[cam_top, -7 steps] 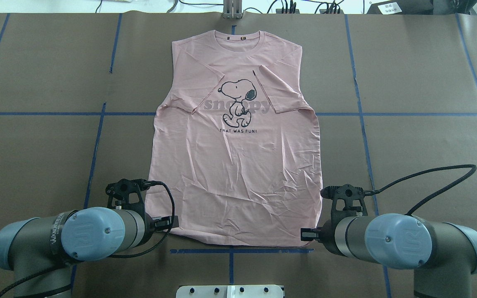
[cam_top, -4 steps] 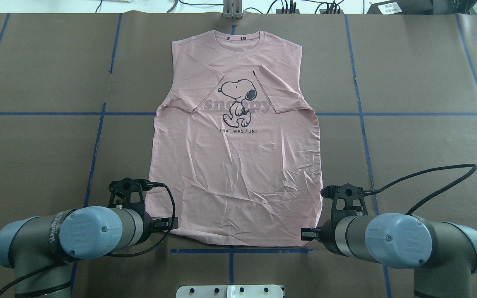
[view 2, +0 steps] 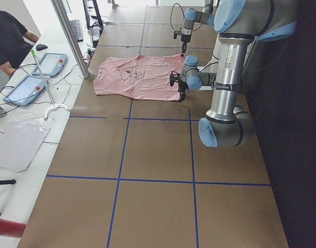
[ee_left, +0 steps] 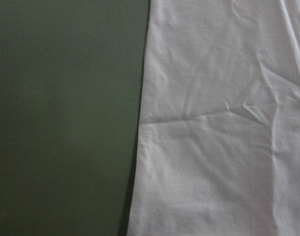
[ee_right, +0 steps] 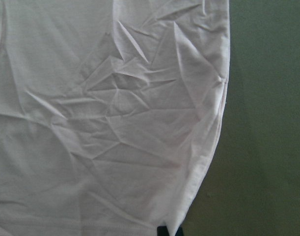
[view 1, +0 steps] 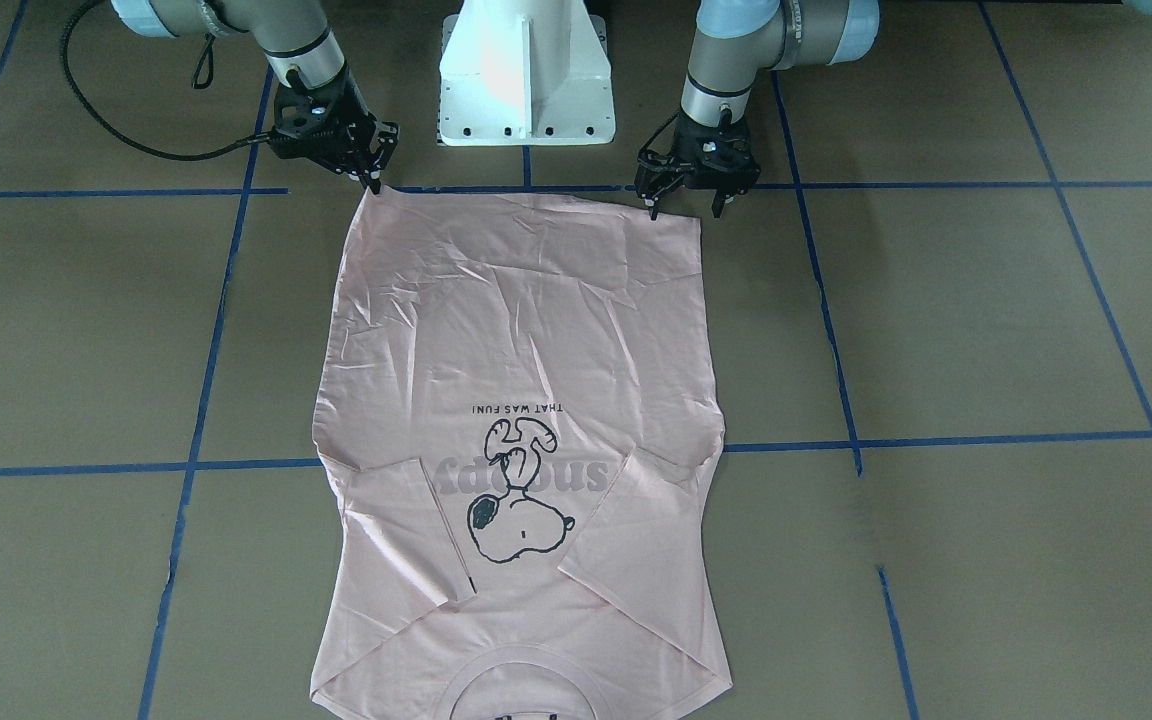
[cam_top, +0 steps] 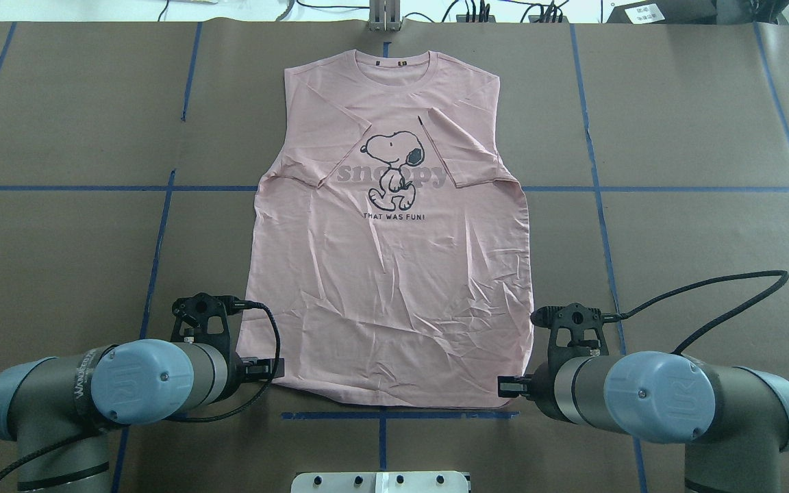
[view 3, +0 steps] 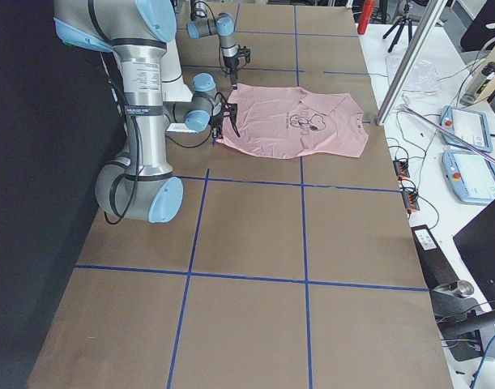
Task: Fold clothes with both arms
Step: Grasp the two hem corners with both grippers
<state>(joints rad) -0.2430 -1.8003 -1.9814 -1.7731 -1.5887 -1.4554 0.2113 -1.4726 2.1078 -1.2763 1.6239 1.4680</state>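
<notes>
1. T-shirt [cam_top: 387, 308] lies flat and print up in the middle of the table [cam_top: 675, 137]. The collar [cam_top: 392, 63] is at the far side and the hem [cam_top: 394, 404] is nearest the robot.
2. Done: both sleeves [cam_top: 466, 150] are turned in over the chest and overlap the edges of the print. The body is creased but spread out, with no cross fold.
3. Left gripper [view 1: 686, 208] points down at its hem corner with the fingers spread wide and nothing between them. One finger is just at the cloth edge. The left wrist view shows only the side edge lying flat.
4. Right gripper [view 1: 368, 178] is at the other hem corner. The fingers are closed. A black tip shows at the cloth corner in the right wrist view. The cloth there is drawn up into the fingertips, so I judge the gripper holding it.
5. Judgement: sleeve stage complete, hem grasp made only by the right gripper.
6. Left to do: pinch the left gripper's corner too, carry the hem up to the collar, and possibly fold again.
</notes>
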